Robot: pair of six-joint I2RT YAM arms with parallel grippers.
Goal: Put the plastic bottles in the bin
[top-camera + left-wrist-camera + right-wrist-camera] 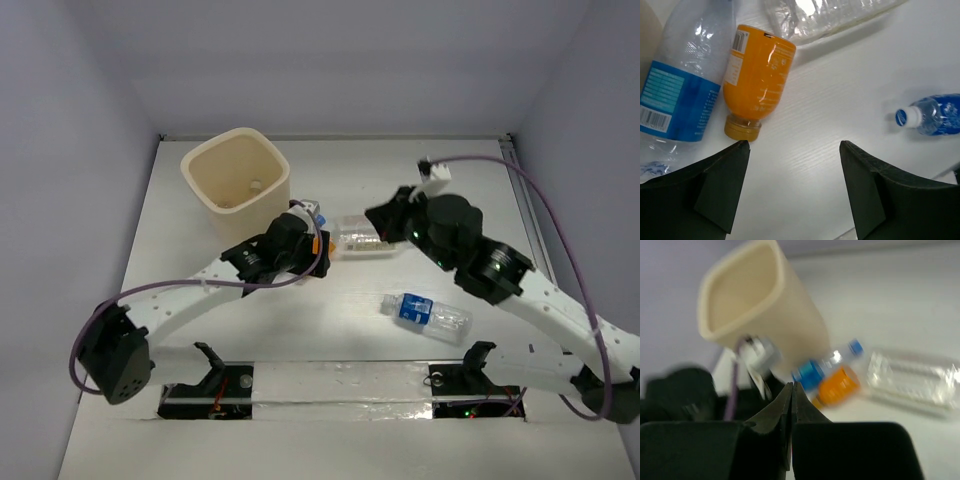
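The left gripper (793, 150) is spread wide and holds nothing. Its two dark fingers (715, 190) hang over bare table (300, 335), with the gold cap of the orange bottle (757, 80) just ahead of the gap. That bottle lies flat. A blue-labelled bottle (677, 95) lies alongside it, so close that I cannot tell whether the two touch. The right gripper (791, 395) is closed with its fingertips pressed into a thin seam and nothing between them. From above it sits at the right end of the large clear bottle (358, 236), which lies on its side near the middle of the table. It is well above that bottle, not touching it, and the right wrist view is blurred. The bin (235, 180) stands upright near the far left corner, and the orange and blue-labelled bottles lie just beside its near right side. On its floor is one small pale object, too small to identify. Another blue-labelled bottle (428, 315) lies on its side towards the near edge, right of centre, well apart from the others.
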